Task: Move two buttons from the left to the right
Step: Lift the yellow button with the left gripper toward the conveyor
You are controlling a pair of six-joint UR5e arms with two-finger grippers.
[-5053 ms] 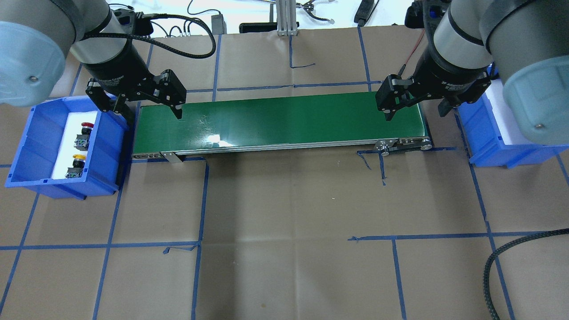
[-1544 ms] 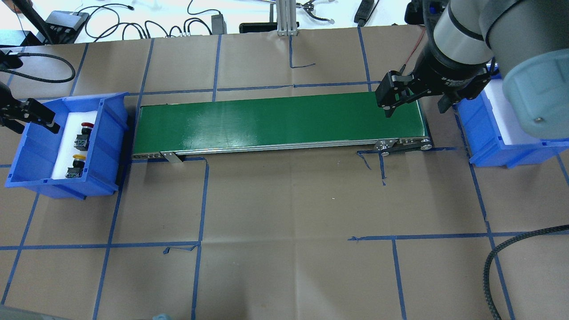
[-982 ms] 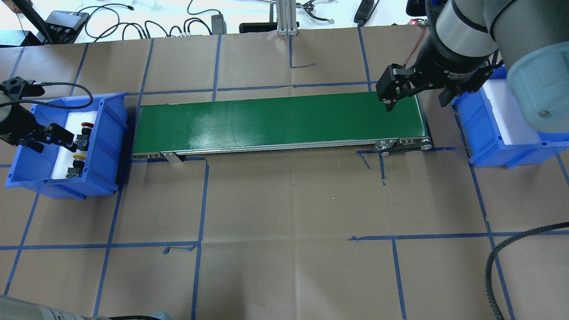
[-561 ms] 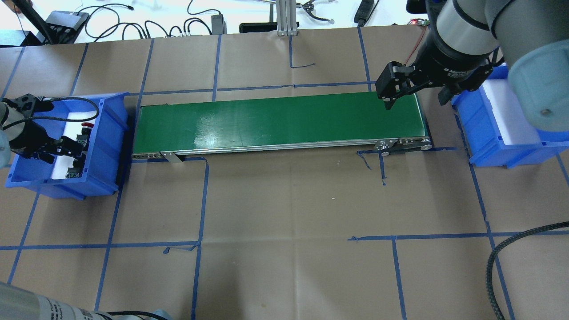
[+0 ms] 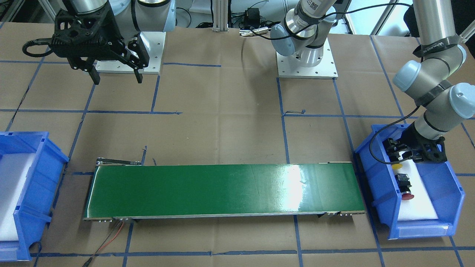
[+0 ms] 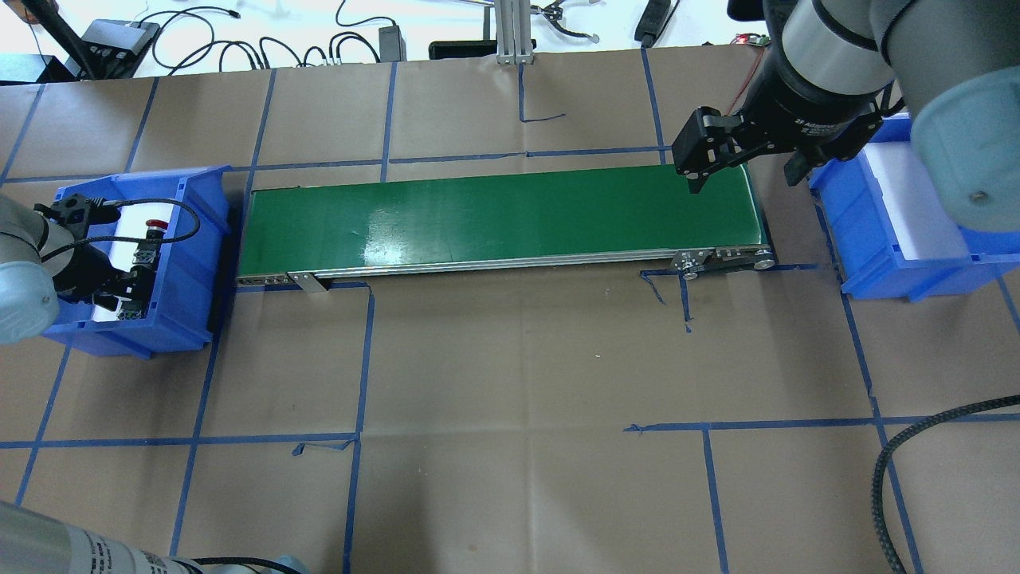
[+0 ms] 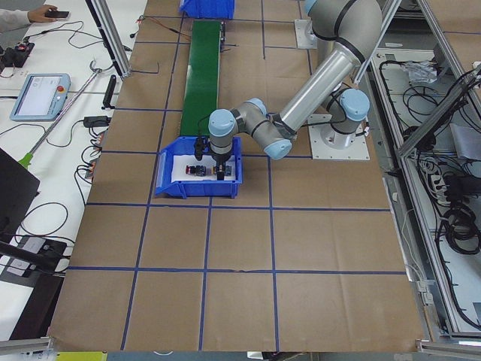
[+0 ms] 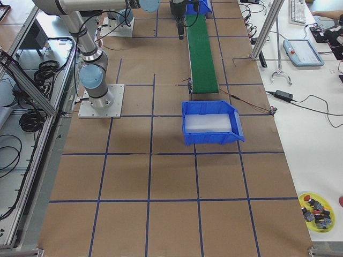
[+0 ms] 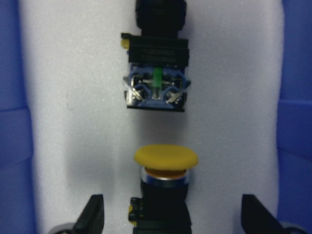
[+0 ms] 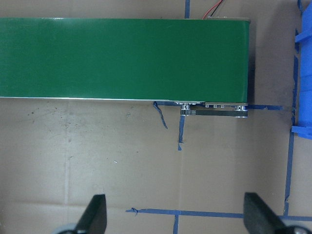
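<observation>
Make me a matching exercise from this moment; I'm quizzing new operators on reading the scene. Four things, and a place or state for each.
Things:
1. yellow button
2. red button
3. right gripper
4. right blue bin

Places or states:
A. holds only a white pad
B. between the open fingers of the left gripper, not yet gripped
C. open, in the air by the green belt
D. in the left blue bin, outside the gripper

Pairs: 1-B, 2-D, 3-C, 4-A

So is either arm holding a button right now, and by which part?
Nothing is held. The left tool is open astride the yellow button, not touching it; the right tool is open and empty.
</observation>
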